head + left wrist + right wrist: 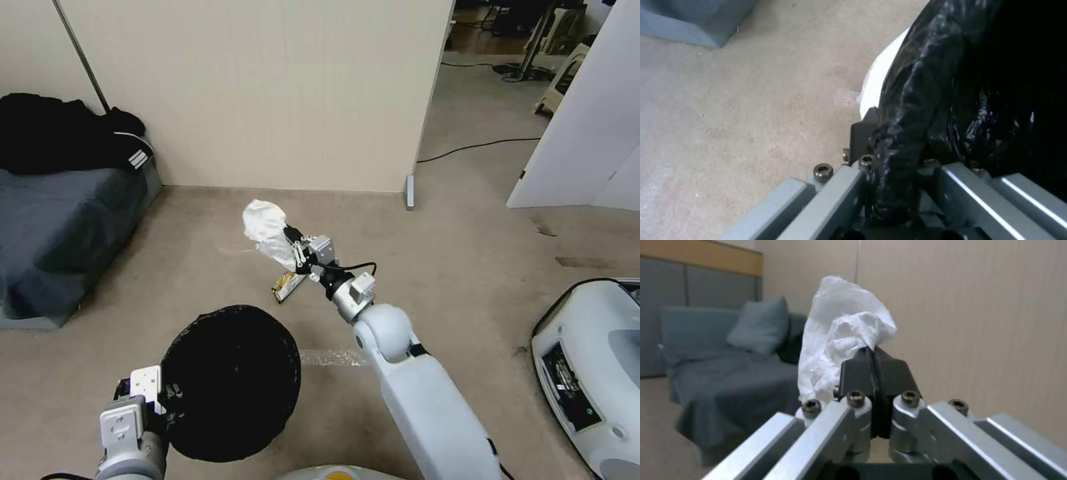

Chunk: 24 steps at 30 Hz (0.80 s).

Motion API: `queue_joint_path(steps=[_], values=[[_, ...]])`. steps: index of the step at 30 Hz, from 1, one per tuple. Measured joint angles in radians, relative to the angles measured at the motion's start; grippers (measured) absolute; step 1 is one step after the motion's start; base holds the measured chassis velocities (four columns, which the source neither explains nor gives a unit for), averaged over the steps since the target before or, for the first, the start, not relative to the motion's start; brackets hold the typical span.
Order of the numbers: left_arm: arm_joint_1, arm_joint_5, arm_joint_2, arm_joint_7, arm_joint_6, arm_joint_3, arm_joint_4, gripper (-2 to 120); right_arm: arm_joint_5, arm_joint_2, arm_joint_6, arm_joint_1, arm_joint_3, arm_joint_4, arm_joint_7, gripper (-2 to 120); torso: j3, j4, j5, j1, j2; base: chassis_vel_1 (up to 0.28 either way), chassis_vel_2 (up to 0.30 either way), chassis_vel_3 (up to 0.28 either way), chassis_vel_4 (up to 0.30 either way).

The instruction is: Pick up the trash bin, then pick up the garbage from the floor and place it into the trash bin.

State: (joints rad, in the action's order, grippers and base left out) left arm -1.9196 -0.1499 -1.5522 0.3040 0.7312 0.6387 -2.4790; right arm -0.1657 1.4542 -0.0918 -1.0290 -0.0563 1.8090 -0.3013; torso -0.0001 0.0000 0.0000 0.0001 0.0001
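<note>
My left gripper (170, 393) is shut on the bag-wrapped rim of the trash bin (230, 383), held off the floor at lower left; its black liner (925, 100) covers the mouth and the white wall (878, 80) shows beside it. My right gripper (291, 238) reaches forward above the floor, shut on a white tissue wad (265, 227); the black fingertips (871, 370) pinch the wad (840, 340) at its edge. A shiny yellow snack wrapper (287, 287) lies on the floor just below the right wrist.
A grey sofa (60, 227) with black striped clothing (67, 137) stands at the left. A beige partition wall (267, 93) runs behind, ending at a metal foot (409, 192). A white machine (593, 373) sits at the right; a cable (480, 147) crosses the far floor.
</note>
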Motion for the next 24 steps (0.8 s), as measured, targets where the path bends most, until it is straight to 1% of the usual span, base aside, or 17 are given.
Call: queue_joint_path(steps=[1, 4, 5, 9, 14, 17, 24], values=[[0.0, 0.0, 0.0, 0.0, 0.0, 0.0, 0.0, 0, 0.0, 0.0, 0.0, 0.0, 0.0, 0.0, 0.0, 0, 0.0, 0.0, 0.0, 0.0, 0.0, 0.0, 0.0, 0.0, 0.0], [0.007, -0.016, 0.006, 0.007, 0.003, 0.005, 0.012, 0, -0.056, -0.047, 0.021, -0.048, 0.041, 0.104, 0.002, 0, 0.0, -0.0001, 0.0, 0.0, 0.0, 0.0, 0.0, 0.0, 0.0], [0.007, -0.016, 0.006, 0.007, 0.003, 0.005, 0.012, 0, -0.056, -0.047, 0.021, -0.048, 0.041, 0.104, 0.002, 0, 0.0, -0.0001, 0.0, 0.0, 0.0, 0.0, 0.0, 0.0, 0.0], [0.013, -0.023, 0.008, 0.012, 0.004, 0.007, 0.021, 0, -0.081, -0.091, 0.029, -0.101, 0.092, 0.179, 0.018, 0, 0.0, -0.0001, 0.0, 0.0, 0.0, 0.0, 0.0, 0.0, 0.0], [0.021, -0.023, 0.005, 0.012, 0.004, 0.003, 0.027, 0, -0.078, -0.117, 0.03, -0.136, 0.127, 0.211, 0.027, 0, 0.0, 0.0, 0.0, 0.0, 0.0, 0.0, 0.0, 0.0, 0.0], [0.03, -0.025, 0.005, 0.013, 0.005, 0.003, 0.036, 0, -0.063, -0.147, 0.029, -0.176, 0.148, 0.233, 0.03, 0, 0.0, 0.0001, 0.0001, 0.0, 0.0, 0.0, 0.0, 0.0, 0.0], [0.046, -0.036, 0.009, 0.015, 0.005, 0.007, 0.043, 0, -0.038, -0.197, 0.015, -0.244, 0.149, 0.259, 0.03, 0, 0.0, 0.0, 0.0001, 0.0, 0.0, 0.0, 0.0, 0.0, 0.0]])
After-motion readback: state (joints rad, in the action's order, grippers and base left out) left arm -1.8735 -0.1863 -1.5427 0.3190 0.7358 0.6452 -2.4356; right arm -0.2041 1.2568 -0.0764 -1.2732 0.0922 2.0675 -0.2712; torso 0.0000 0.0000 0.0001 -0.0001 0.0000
